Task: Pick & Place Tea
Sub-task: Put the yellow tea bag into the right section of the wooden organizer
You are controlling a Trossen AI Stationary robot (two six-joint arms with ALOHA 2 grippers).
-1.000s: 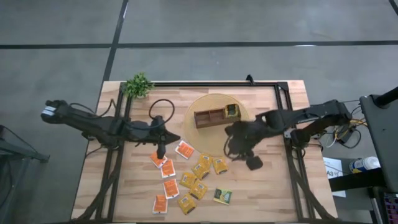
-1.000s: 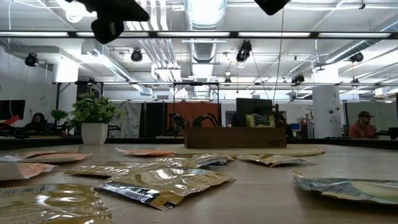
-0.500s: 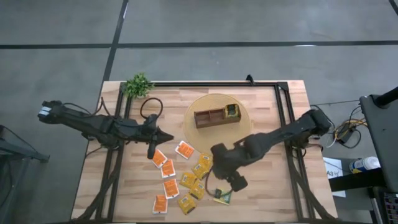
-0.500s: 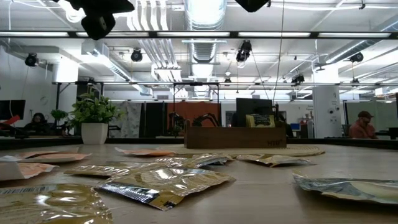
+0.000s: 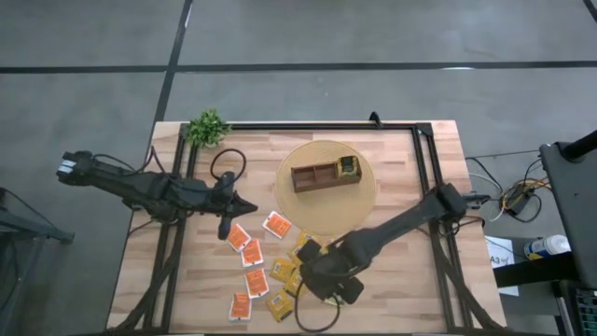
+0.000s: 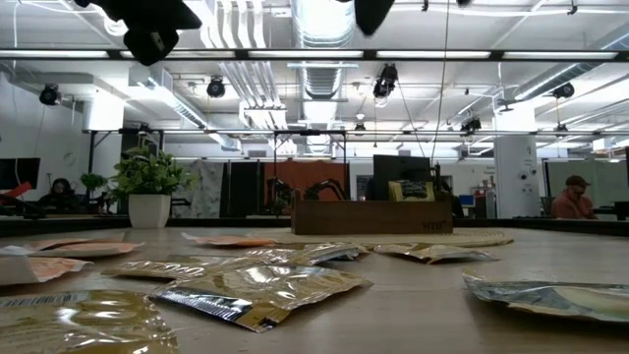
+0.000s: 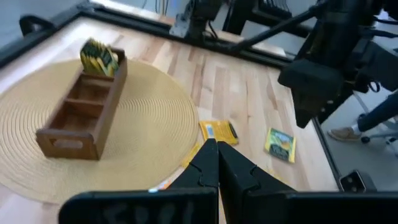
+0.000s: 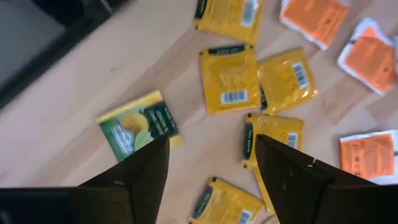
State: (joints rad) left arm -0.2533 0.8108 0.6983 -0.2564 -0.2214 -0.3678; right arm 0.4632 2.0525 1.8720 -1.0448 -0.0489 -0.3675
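Sachets [image 5: 280, 271] are scattered on the table [image 5: 392, 289], below the mat; a few already stand in the wooden box [image 5: 322, 175]. Above them the right gripper [image 8: 211, 158] is held spread and empty, a pick being prepared. Lowering onto one packet is called for. The left gripper [image 7: 214, 158] is clenched, empty.

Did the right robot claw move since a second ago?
Yes. In the high view the right gripper has swung away from the round mat edge toward the near table edge, now open above the yellow sachets.
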